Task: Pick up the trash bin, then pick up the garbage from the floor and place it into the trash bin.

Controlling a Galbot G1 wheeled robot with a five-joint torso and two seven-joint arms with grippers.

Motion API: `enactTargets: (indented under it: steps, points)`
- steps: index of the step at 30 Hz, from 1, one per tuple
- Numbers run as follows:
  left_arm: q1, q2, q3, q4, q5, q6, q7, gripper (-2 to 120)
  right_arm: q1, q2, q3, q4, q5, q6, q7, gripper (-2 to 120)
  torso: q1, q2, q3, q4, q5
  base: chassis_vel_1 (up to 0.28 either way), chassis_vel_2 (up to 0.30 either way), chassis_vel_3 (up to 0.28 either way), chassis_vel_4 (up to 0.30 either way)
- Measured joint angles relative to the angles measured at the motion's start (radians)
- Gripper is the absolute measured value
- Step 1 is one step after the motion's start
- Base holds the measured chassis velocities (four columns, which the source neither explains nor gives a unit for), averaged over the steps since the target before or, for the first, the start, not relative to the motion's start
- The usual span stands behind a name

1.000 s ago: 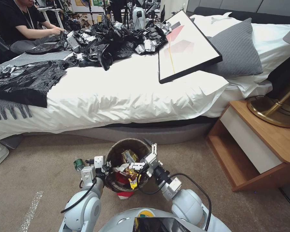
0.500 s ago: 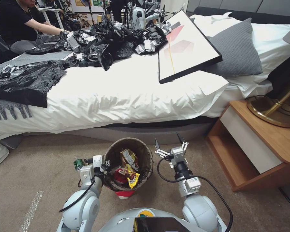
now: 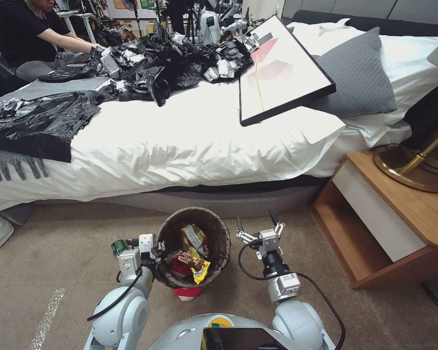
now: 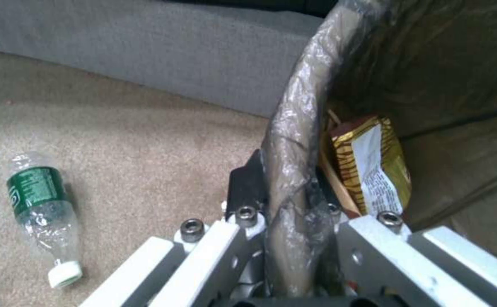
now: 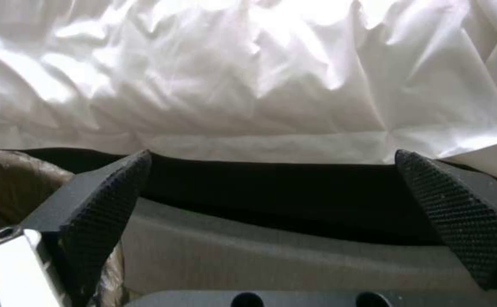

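Clamping the rim of the trash bin, the left gripper is seen at the lower centre of the head view, its fingers closed narrowly on either side of the liner-wrapped edge; this grip is judged to keep the bin lifted and its mouth facing upward so that litter can be dropped in. The right gripper is held just beside the bin, toward the right of it, with its fingers spread wide and nothing between them, a posture judged suitable for a further pick. The bin is shown as a round bucket with a brownish, crinkled liner folded over the rim, and it is already loaded with a yellow snack wrapper, a gold-and-brown packet and a red-and-white cup. A clear bottle with a green label and white cap is left lying on the carpet, near the bin at the lower left of the head view.
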Motion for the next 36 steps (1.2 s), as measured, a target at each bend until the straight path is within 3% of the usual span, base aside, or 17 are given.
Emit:
enactTargets:
  steps: [20, 36]
  points:
    - [-0.001, -0.003, -0.001, -0.001, 0.001, -0.002, 0.011, 3, 0.008, 0.005, 0.000, 0.000, 0.007, 0.003, -0.008, 100, 0.000, 0.000, 0.000, -0.0001, 0.0000, 0.010, 0.014, 0.012, 0.010]
    - [0.000, -0.005, -0.004, -0.002, 0.003, -0.004, 0.015, 3, 0.013, 0.005, 0.001, 0.002, 0.012, 0.002, -0.013, 100, 0.000, 0.000, 0.000, 0.0000, 0.0000, 0.104, 0.103, 0.100, 0.097]
